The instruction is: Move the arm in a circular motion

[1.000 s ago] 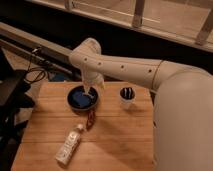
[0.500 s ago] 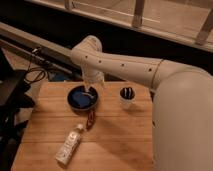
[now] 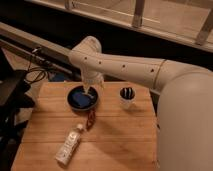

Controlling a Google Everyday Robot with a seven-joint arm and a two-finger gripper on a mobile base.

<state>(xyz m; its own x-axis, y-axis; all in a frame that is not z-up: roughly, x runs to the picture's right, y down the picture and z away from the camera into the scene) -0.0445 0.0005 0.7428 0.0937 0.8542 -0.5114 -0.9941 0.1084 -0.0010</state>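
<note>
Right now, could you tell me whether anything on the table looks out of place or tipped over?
Only the clear plastic bottle lies on its side near the wooden table's front edge. The dark round bowl and white cup stand upright; the cream-white arm's gripper hangs over the bowl.

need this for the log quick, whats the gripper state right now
Gripper: at the end of the arm, over the dark bowl; it is partly open.
</note>
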